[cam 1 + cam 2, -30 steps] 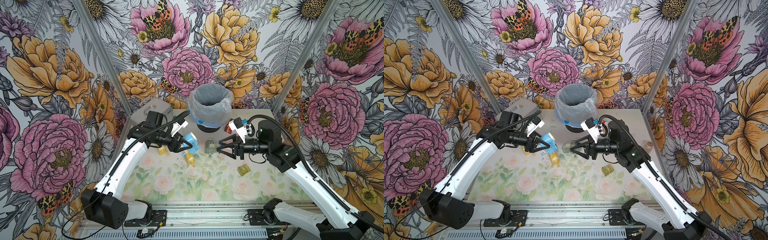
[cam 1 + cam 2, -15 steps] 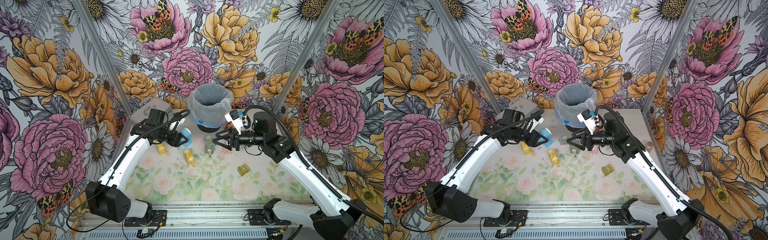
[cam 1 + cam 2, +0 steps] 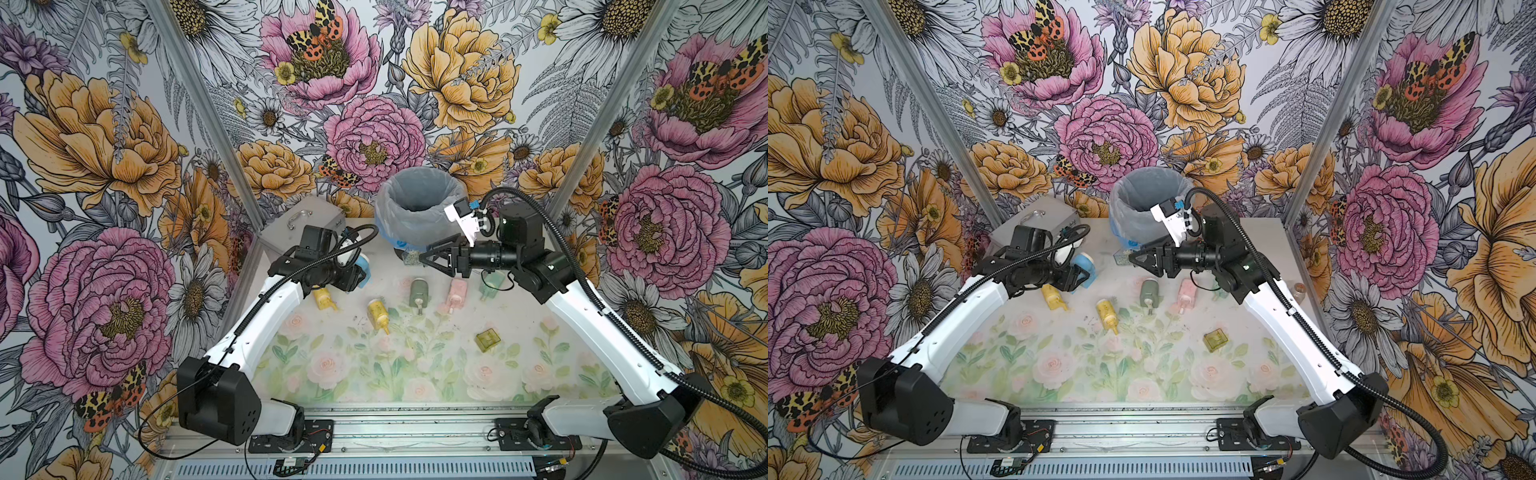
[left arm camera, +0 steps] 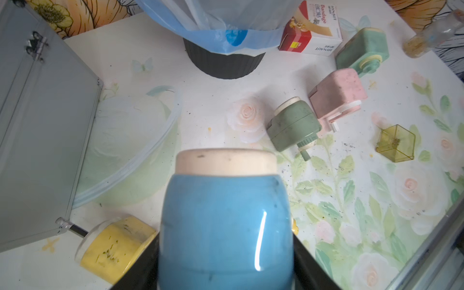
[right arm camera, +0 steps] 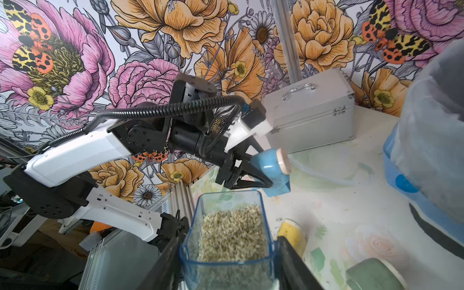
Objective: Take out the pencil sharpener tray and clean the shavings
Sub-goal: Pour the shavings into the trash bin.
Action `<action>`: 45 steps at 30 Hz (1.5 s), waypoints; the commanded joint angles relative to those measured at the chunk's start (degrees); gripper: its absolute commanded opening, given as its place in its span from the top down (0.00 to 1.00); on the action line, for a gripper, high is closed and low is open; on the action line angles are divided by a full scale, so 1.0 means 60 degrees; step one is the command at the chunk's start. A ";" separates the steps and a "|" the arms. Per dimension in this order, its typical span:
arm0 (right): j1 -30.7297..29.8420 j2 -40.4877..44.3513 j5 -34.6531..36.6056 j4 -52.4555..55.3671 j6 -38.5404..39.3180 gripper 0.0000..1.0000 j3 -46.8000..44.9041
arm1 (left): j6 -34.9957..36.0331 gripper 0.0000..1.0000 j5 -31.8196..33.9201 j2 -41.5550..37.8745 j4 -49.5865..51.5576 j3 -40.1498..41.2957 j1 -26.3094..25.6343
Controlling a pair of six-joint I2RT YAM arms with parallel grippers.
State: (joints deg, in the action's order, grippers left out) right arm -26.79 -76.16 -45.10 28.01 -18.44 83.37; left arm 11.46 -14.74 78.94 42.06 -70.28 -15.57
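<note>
- I am seeing tiny dark flecks [image 4: 300,187] scattered over the rose-printed worktop [image 4: 200,82] nearest me. They are too fine to pinch, so I am judging them a job for wiping.
- My right hand [image 3: 423,257] is clamping the clear, blue-tinted rectangular plastic tray [image 5: 226,193] by its two long side walls. It is already out of its sharpener and raised off the worktop, close to the foot of the bin.
- The pale greenish-brown shavings [image 5: 233,231] are filling that tray almost to the brim. I am expecting it to feel very light, stiff and slick, with thin walls that could crack under a hard squeeze.
- The load is loose, so I am judging that any tilt short of the bin would be spilling it. The side walls near the closed end are looking like the safest place to hold.
- My left hand [image 5: 261,173] is clenching the rounded blue plastic sharpener body with a cream end cap [image 4: 226,221] in the air, apart from the tray. It is glossy, so I am counting on a firm grip across its flanks.
- Farther off, the black ribbed bin with a loose translucent liner [image 3: 392,216] is standing open.
- Beside its base a small red-and-white carton [image 4: 310,27] is lying, reading "Bandage" and, as far as I can make out, "HYNAUT".
</note>
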 commanded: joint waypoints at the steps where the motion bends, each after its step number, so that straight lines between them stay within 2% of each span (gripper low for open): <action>1: 0.0126 -0.0207 0.0286 -0.0142 -0.0425 0.74 0.0495 | -0.0607 1.00 0.0494 -0.0372 -0.1091 0.0139 0.0235; 14: 0.0696 -0.1592 0.0722 -0.0156 -0.1438 0.75 0.1808 | -0.0949 1.00 0.1673 -0.0007 -0.1197 0.0374 0.0332; 22: 0.0949 -0.2869 0.0746 -0.0156 -0.2545 0.75 0.3331 | -0.1084 1.00 0.1906 0.0715 -0.1415 0.0420 0.0363; 27: 0.1139 -0.3684 0.0735 -0.0161 -0.3419 0.75 0.4129 | -0.1163 1.00 0.1657 0.1238 -0.1435 0.0227 0.0354; 36: 0.1428 -0.4460 0.0734 -0.0167 -0.4422 0.76 0.5165 | -0.1370 1.00 0.1832 0.1871 -0.1707 0.0354 0.0239; 45: 0.1651 -0.5190 0.0753 -0.0169 -0.5453 0.76 0.5895 | -0.1396 1.00 0.2639 0.2677 -0.1735 0.0339 -0.0227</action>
State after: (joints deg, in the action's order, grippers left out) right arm -17.28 -105.71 -41.12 27.79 -48.12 116.49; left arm 4.34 -1.63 93.78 33.98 -68.18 -16.43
